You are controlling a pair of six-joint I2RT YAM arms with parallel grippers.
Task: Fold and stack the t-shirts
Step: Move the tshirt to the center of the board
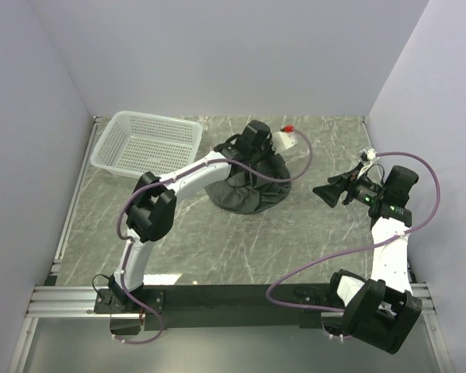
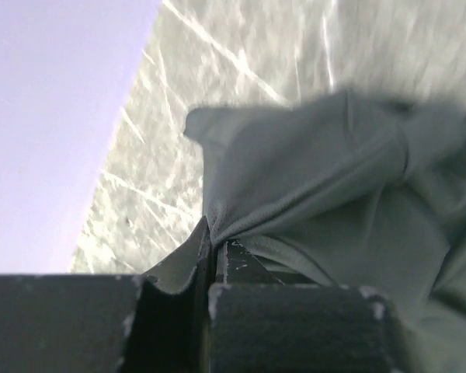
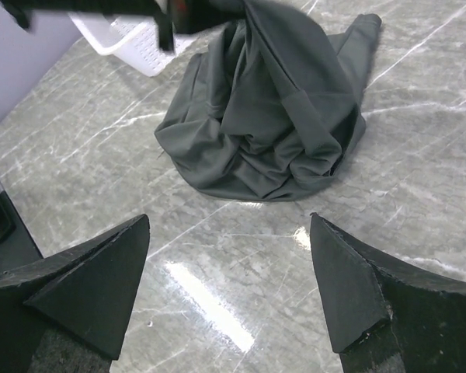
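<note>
Barely started: pinches heaped, unfolded t-shirt (image 1: pixel 245 194) just past counter (image 1: pixel 217 249) centre toward 12 o'clock in shut left jaws, holds right jaws wide and empty at 3 o'clock, leaves folding and stacking undone.

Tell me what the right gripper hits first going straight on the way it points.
Probably the crumpled t-shirt, dead ahead of the open right gripper across the table; depth is unclear, so it could touch the table first.

From above and behind, the top camera sees the whole table (image 1: pixel 217 249). The left wrist camera is very close to the t-shirt (image 2: pixel 318 179). The right wrist camera faces left, sharing t-shirt and basket (image 3: pixel 124 39) with the top view.
</note>
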